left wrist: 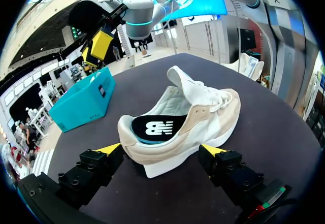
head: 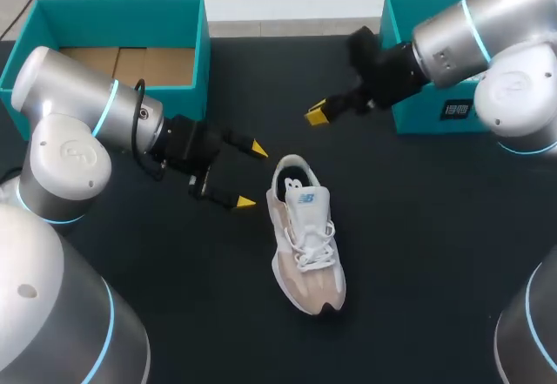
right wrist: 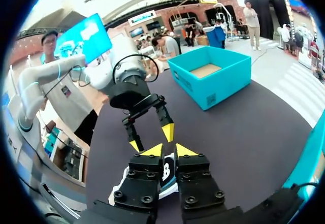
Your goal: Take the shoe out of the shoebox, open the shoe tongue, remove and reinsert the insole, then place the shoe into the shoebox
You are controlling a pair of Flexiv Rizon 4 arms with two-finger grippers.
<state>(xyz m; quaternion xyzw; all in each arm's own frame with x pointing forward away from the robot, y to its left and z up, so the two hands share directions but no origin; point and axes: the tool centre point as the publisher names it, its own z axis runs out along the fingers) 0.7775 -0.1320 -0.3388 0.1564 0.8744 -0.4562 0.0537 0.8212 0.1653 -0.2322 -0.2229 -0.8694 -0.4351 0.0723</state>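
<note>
Shoe sits upright on the black table, out of the teal shoebox. Left gripper waits just beside its heel, fingers wide apart, touching nothing. Right gripper hovers farther back near the second teal box, tips together, empty.

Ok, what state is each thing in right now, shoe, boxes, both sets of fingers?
Shoe, upright on its sole on the table.
Insole, inside the shoe.
Left teal box, open, no shoe inside.
Right teal box, partly hidden, cannot tell.
Left gripper, fingers open, empty, shoe's heel just ahead.
Right gripper, fingers shut, empty.
</note>
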